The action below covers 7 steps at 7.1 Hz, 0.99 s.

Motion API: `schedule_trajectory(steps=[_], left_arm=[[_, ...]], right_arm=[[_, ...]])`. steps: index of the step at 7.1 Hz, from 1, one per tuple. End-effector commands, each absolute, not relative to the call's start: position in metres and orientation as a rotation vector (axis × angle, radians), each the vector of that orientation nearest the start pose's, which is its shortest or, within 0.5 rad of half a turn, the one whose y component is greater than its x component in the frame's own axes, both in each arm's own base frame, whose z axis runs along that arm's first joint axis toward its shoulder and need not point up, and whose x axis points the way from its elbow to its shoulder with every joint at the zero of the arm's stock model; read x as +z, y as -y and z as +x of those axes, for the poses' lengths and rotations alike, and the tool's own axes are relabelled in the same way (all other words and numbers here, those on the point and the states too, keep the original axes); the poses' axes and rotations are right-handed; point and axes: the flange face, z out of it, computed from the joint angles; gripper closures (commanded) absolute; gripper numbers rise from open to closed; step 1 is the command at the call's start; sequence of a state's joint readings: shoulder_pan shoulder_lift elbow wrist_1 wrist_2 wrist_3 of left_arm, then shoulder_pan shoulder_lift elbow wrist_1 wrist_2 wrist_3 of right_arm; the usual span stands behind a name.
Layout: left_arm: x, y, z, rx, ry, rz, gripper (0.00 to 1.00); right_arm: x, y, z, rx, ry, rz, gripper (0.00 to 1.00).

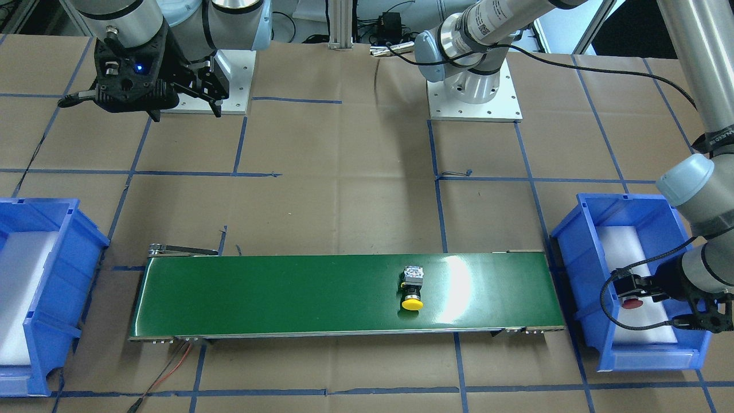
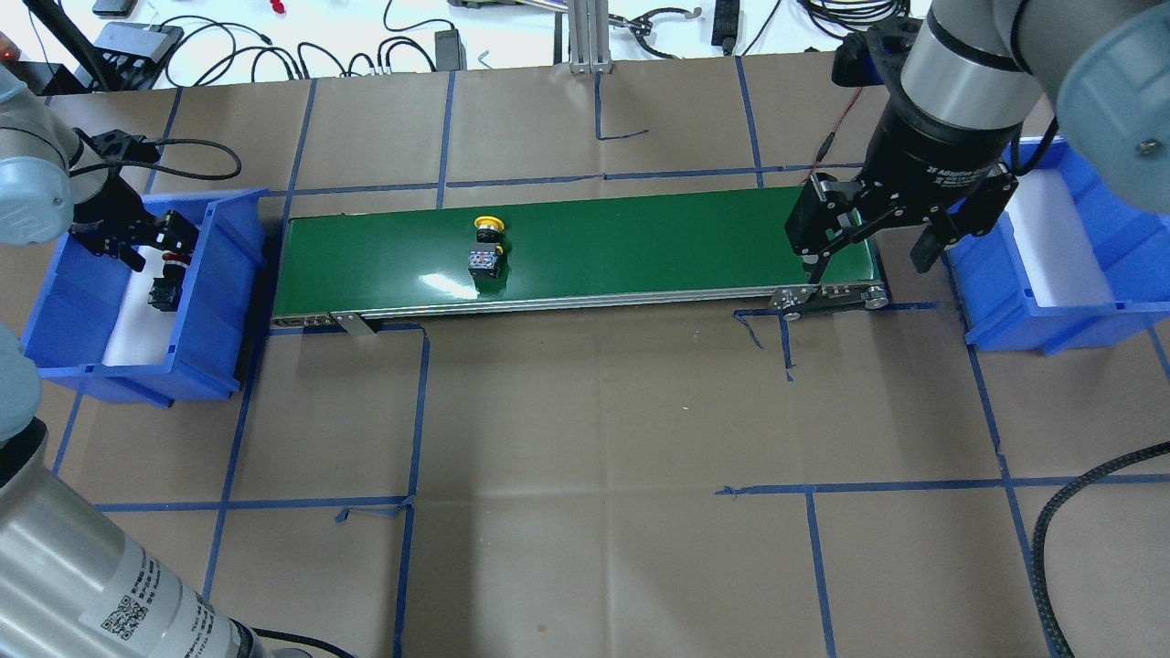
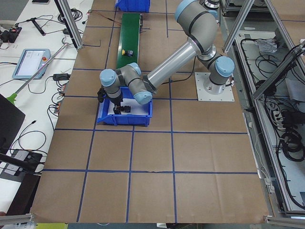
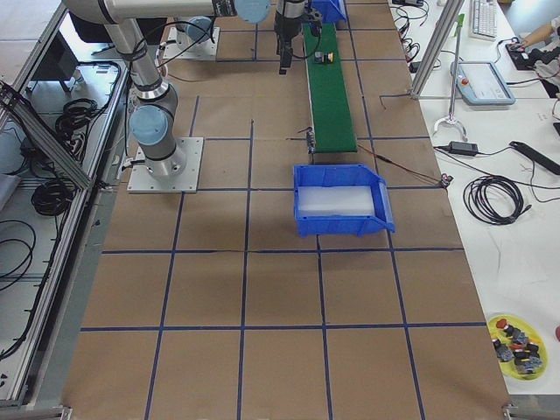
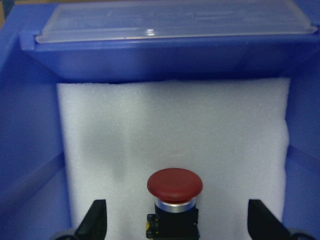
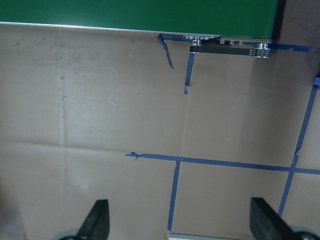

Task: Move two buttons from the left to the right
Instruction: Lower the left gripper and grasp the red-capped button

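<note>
**Left gripper spread around red button in left bin; yellow button on belt**

The left gripper [image 5: 177, 212] is held wide open inside the left bin [image 2: 212, 302]. Its fingers [image 5: 97, 220] are seen at 9 and 3 o'clock of the red button [image 5: 175, 186], with a gap on each side. A domed red cap, a silver collar and a black body are noted on this button. It rests on the white foam liner [image 5: 175, 120], cap toward 12 o'clock in the wrist view. The blue bin walls are recorded close by at 9, 12 and 3 o'clock of the fingers.

The yellow button [image 2: 487, 243] is found on its side on the green conveyor belt [image 2: 640, 238], at 3 o'clock of the left bin in the overhead view. Its cap is turned to 12 o'clock and its grey-faced black body to 6.

The right gripper [image 2: 868, 256] is held spread and empty above the bare table near the belt's 3 o'clock end, with the right bin [image 2: 1005, 324] just beside it.
</note>
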<state>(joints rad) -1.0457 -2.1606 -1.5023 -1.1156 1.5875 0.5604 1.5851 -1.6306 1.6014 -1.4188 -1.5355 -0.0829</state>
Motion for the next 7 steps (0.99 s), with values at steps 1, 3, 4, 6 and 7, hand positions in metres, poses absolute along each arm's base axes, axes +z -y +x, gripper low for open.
schedule_trajectory(steps=[1, 3, 4, 6, 7], left_arm=[[0.212, 0.644, 0.223, 0.116, -3.157, 0.055, 0.01], [0.212, 0.643, 0.223, 0.129, -3.161, 0.040, 0.22], [0.213, 0.643, 0.223, 0.129, -3.161, 0.035, 0.40], [0.218, 0.643, 0.223, 0.119, -3.157, 0.028, 0.79], [0.223, 0.645, 0.224, 0.104, -3.152, 0.028, 0.90]], right_arm=[[0.487, 0.451, 0.143, 0.188, -3.093, -0.146, 0.00], [0.487, 0.451, 0.143, 0.191, -3.093, -0.146, 0.00], [0.487, 0.451, 0.143, 0.191, -3.093, -0.146, 0.00], [0.486, 0.451, 0.144, 0.193, -3.093, -0.148, 0.00], [0.486, 0.451, 0.144, 0.193, -3.093, -0.148, 0.00]])
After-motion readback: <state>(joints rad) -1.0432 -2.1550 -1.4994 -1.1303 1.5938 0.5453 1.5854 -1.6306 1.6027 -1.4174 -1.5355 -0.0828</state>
